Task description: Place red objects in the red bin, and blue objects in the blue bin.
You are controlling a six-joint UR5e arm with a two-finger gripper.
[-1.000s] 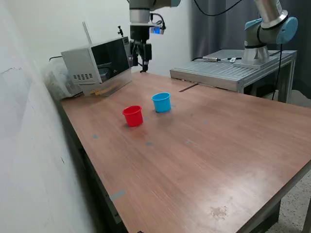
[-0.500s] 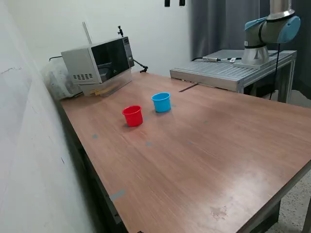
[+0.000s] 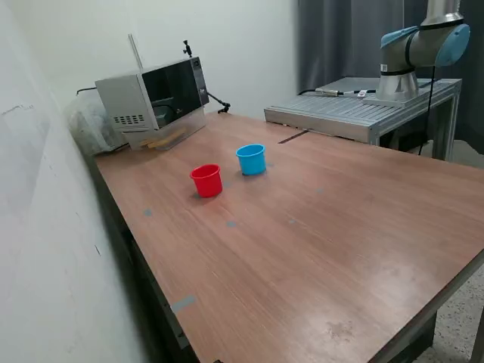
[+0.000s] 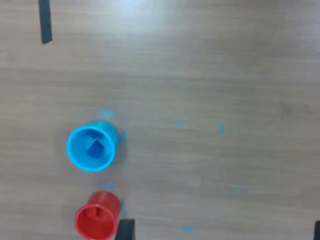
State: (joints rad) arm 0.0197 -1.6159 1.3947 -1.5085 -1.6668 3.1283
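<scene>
The red cup and the light-blue cup stand upright side by side on the wooden table. From high above, the wrist view shows a dark-blue cube lying inside the light-blue cup. The inside of the red cup looks evenly red, so I cannot tell red cubes in it. No loose cubes show on the table. My gripper is out of the exterior view. Only its two dark fingertips show at the wrist view's edge, far apart and empty.
A microwave stands at the table's far corner on the exterior view's left. A grey metal platform carries the arm's base at the back right. A wall runs along the left. A black tape strip lies on the wood.
One second ago the gripper hung beside the microwave at the far table edge. It has since risen out of the top of the exterior view. The cups have not moved.
</scene>
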